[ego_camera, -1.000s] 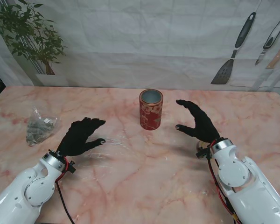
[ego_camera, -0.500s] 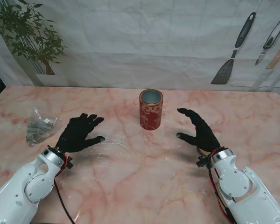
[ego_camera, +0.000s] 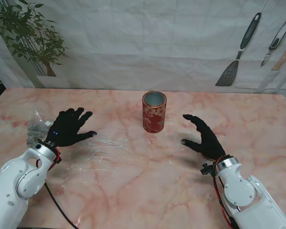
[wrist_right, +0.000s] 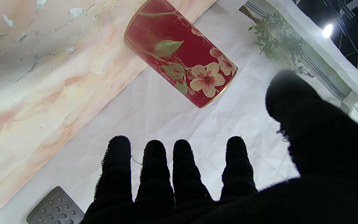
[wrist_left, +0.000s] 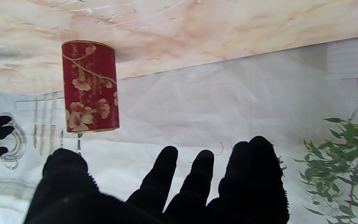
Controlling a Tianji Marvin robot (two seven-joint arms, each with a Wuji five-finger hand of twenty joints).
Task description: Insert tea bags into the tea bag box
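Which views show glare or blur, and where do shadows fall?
Stand view: even light, sharp, with soft shadows on the table beside the red tin and under the right robot hand. Left wrist view: the left robot hand is a featureless black shape, the tin sharp. Right wrist view: a bright lamp flares in one corner; the thumb is blurred.

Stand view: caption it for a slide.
Open left hand beside the tea bags; open right hand near red tin.

Left robot hand [ego_camera: 66, 128], right robot hand [ego_camera: 204, 138] spread (both empty).
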